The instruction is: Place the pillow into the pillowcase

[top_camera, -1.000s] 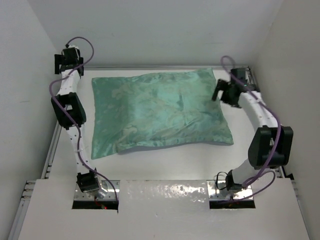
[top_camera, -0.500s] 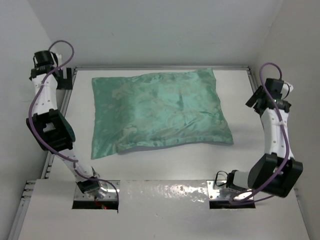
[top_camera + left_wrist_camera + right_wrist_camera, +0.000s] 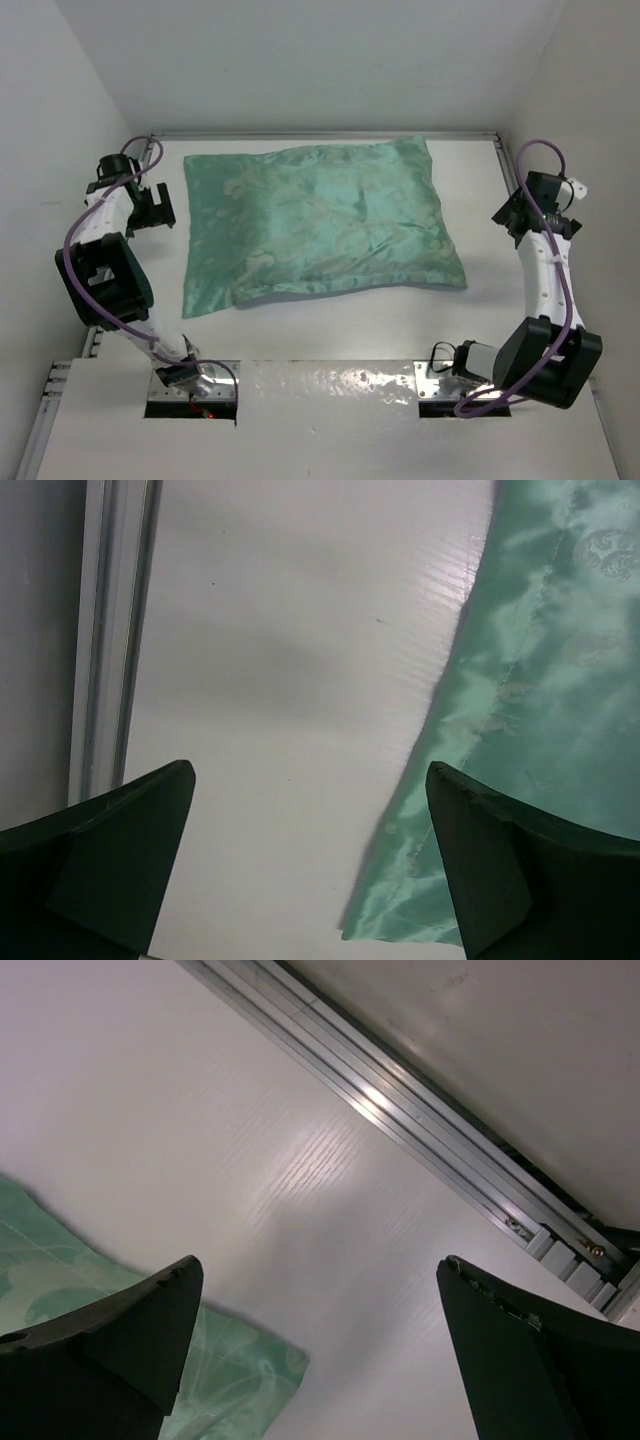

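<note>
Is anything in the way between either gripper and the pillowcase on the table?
Nothing visible. Only bare table separates the left gripper from the pillowcase at its left edge, and the right gripper from its right corner. Both stand with jaws open, holding nothing.

Bright, even overhead light is filling the scene. The pillowcase (image 3: pixel 320 225) satin is giving off a soft sheen, and a thin shadow is lying along its 6 o'clock edge. Glare is flaring on the plate (image 3: pixel 330 385) at 6 o'clock. In the wrist views the fingers (image 3: pixel 100 870) are showing dark and out of focus.
</note>
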`<action>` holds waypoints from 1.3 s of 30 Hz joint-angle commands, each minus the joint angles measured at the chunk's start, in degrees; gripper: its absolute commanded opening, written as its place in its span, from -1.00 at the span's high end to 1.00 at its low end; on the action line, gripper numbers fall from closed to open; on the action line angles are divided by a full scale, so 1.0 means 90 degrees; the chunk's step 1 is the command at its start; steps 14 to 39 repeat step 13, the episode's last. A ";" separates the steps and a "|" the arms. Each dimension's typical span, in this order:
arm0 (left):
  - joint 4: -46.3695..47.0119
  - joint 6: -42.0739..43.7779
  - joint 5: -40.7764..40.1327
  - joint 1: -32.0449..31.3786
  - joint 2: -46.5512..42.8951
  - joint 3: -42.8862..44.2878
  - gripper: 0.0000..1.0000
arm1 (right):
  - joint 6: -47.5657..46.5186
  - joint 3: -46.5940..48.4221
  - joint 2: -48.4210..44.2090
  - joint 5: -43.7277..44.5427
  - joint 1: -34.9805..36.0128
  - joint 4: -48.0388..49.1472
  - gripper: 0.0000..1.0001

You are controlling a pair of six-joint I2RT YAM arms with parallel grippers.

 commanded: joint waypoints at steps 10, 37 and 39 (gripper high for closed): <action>0.0761 -0.0412 0.0339 0.0004 -0.0514 -0.0287 -0.99 | 0.0191 -0.0572 -0.0230 -0.0327 -0.0008 0.0158 -0.98; 0.0663 -0.0422 0.0437 -0.0005 -0.0387 -0.0219 -0.99 | 0.0587 -0.1128 -0.0727 -0.0183 0.0031 0.1268 -0.98; 0.0663 -0.0422 0.0437 -0.0005 -0.0387 -0.0219 -0.99 | 0.0587 -0.1128 -0.0727 -0.0183 0.0031 0.1268 -0.98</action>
